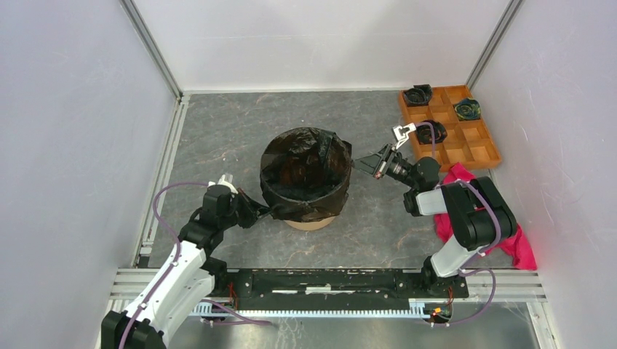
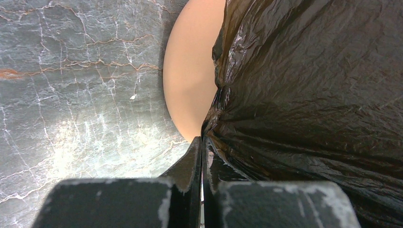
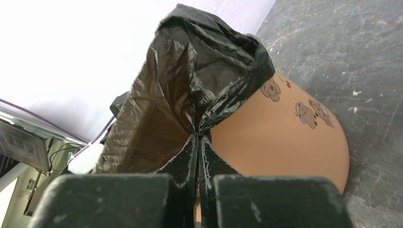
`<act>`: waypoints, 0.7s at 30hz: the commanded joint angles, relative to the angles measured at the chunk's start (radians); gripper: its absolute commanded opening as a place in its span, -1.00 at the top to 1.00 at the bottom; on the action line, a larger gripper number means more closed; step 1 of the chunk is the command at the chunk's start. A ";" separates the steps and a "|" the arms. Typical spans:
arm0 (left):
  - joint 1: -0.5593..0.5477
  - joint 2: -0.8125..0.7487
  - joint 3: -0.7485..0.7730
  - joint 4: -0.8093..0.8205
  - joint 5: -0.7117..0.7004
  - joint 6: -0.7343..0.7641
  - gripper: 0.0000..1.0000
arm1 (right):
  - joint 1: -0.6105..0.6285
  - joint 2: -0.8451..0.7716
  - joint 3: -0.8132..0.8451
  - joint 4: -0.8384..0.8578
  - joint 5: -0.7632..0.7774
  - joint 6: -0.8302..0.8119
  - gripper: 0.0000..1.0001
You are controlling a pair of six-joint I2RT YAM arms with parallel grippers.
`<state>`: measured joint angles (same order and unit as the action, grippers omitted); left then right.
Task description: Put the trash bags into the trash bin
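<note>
The trash bin [image 1: 314,222], a round orange bucket, stands mid-table. The trash bags [image 1: 302,171], a single glossy black film, drape over its rim and most of its wall, with only the orange foot showing. My left gripper [image 1: 271,213] is shut on the film's lower left hem. In the left wrist view the gripper [image 2: 202,140] pinches the black film [image 2: 309,95] beside the bin wall [image 2: 190,80]. My right gripper [image 1: 358,164] is shut on the film's right edge. In the right wrist view the gripper [image 3: 197,137] pinches a fold of film [image 3: 190,80] against the bin [image 3: 285,137].
An orange-brown compartment tray [image 1: 476,153] sits at the back right, holding small black rolls [image 1: 418,94]. A pink-red cloth [image 1: 522,247] lies under and behind my right arm. White enclosure walls stand on three sides, and a metal rail runs along the near edge.
</note>
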<state>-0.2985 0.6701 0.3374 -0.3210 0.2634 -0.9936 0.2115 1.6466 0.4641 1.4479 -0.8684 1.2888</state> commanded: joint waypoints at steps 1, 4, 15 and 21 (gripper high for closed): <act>0.003 -0.009 0.020 0.001 -0.004 0.022 0.96 | 0.000 -0.035 -0.059 0.036 -0.002 -0.073 0.99; 0.002 -0.009 0.016 -0.003 -0.013 0.028 0.96 | -0.005 -0.064 -0.109 -0.027 -0.005 -0.136 0.99; 0.002 0.042 -0.034 0.003 -0.055 0.043 0.96 | -0.009 -0.179 -0.110 -0.606 0.093 -0.570 0.99; 0.002 0.023 -0.033 -0.012 -0.057 0.044 0.96 | -0.007 -0.281 -0.011 -0.983 0.180 -0.800 0.96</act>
<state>-0.2985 0.7109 0.3012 -0.3279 0.2310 -0.9932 0.2073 1.4528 0.3756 0.7269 -0.7559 0.7010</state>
